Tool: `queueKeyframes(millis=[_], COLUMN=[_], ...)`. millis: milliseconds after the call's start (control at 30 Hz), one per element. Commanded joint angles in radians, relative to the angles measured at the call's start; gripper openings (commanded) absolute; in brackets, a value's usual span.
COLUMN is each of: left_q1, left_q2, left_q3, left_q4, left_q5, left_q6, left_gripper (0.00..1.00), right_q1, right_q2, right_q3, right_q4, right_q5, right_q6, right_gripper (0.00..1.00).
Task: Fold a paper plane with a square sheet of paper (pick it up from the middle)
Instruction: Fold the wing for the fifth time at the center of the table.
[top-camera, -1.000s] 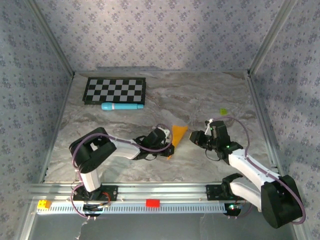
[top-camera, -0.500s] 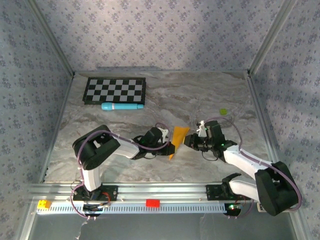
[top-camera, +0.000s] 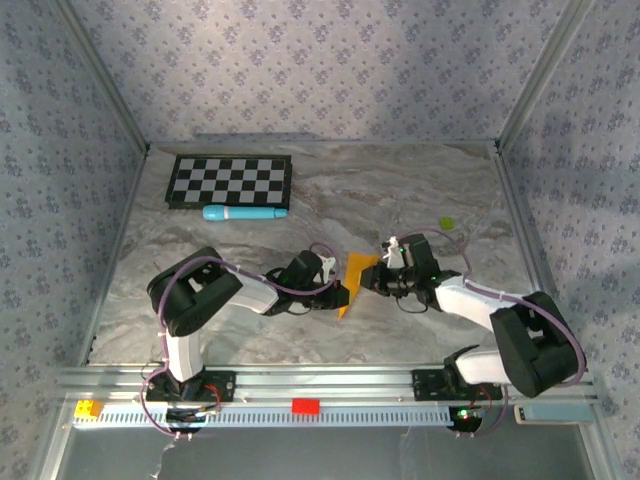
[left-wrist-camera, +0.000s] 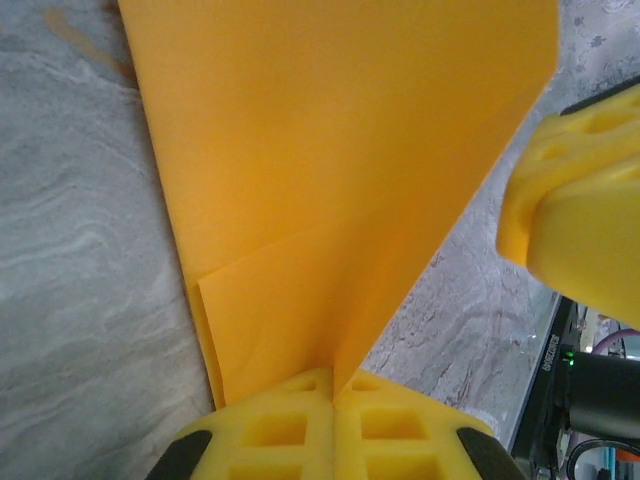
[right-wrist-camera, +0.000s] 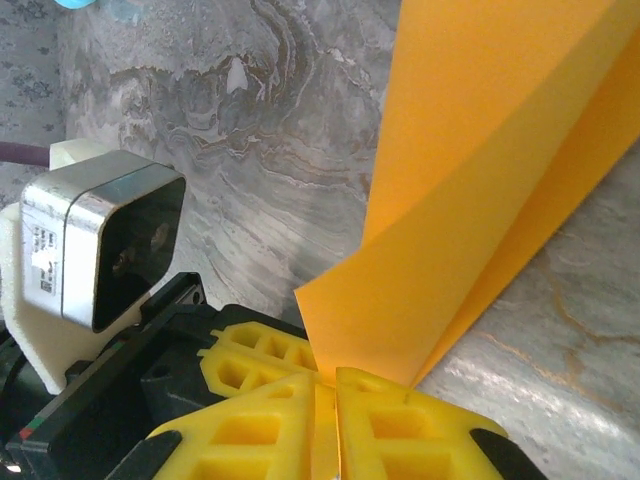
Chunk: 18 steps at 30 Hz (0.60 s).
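Square sheet of paper (top-camera: 356, 270): orange, folded into creased wedge, held up on edge at mid-worktop (top-camera: 400, 190) between both arms. Left jaws pressed together on its near end, folded layers rising from yellow pads (left-wrist-camera: 270, 430). Right jaws at its right side, pads (right-wrist-camera: 400, 420) part open around paper. Far left: checkerboard (top-camera: 230, 181), light-blue cylinder (top-camera: 244, 213) just in front. Yellow-green bit (top-camera: 447, 223) off right, well apart.
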Motion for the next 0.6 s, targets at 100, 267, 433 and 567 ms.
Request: queueKeyframes(millis=[100,267,433,567], left_q1=[-0.008,-0.008,-0.007,-0.007], left_q2=[0.056,0.06,0.055,0.045], left_q3=[0.023,0.025,0.025,0.021], left_q4=[-0.065,-0.064,-0.062,-0.055], left_q5=[0.019,0.026,0.029,0.035], left_q6=[-0.009,-0.013,-0.016,-0.011], left_gripper=[0.0,0.01,0.05,0.08], right_q1=[0.017,0.015,0.006,0.0], right_q2=[0.066,0.108,0.133,0.132], right_q3=[0.047,0.061,0.056,0.056], right_q4=[0.062,0.039,0.054,0.052], right_q5=[-0.059,-0.028,-0.008,-0.005], right_q6=[0.023,0.02,0.035,0.038], right_gripper=[0.14,0.14,0.14,0.14])
